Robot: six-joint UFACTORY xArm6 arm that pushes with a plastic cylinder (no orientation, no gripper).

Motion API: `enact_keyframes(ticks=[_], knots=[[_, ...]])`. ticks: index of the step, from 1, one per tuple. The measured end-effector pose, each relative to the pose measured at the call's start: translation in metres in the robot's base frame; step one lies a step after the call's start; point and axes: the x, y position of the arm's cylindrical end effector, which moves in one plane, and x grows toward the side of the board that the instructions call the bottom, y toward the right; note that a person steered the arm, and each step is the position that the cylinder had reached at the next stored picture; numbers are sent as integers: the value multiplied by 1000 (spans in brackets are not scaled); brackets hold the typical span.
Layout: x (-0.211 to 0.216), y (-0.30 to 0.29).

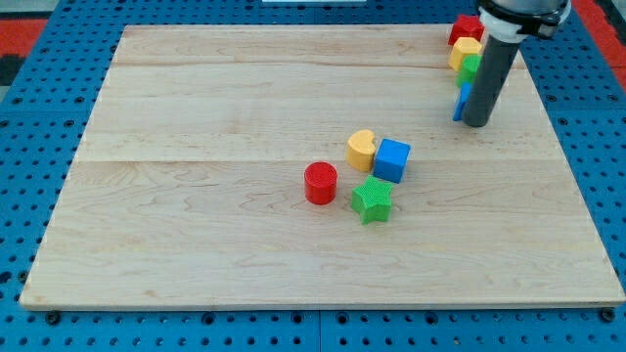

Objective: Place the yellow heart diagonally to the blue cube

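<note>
The yellow heart (361, 150) lies near the board's middle, touching the left side of the blue cube (392, 159). My tip (476, 124) rests on the board well to the upper right of both, apart from them. The rod rises toward the view's top right.
A red cylinder (320, 183) lies left of and below the heart. A green star (372, 200) lies just below the cube. At the top right, partly behind the rod, stand a red block (464, 28), a yellow block (464, 52), a green block (470, 67) and a blue block (462, 101).
</note>
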Motion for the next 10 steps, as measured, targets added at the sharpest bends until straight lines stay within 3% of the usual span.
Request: enact_keyframes(ticks=[2,4,5,8,9,10], knots=[[-3,38],[47,49],[50,12],[-17,-167],[-13,-208],[12,-210]])
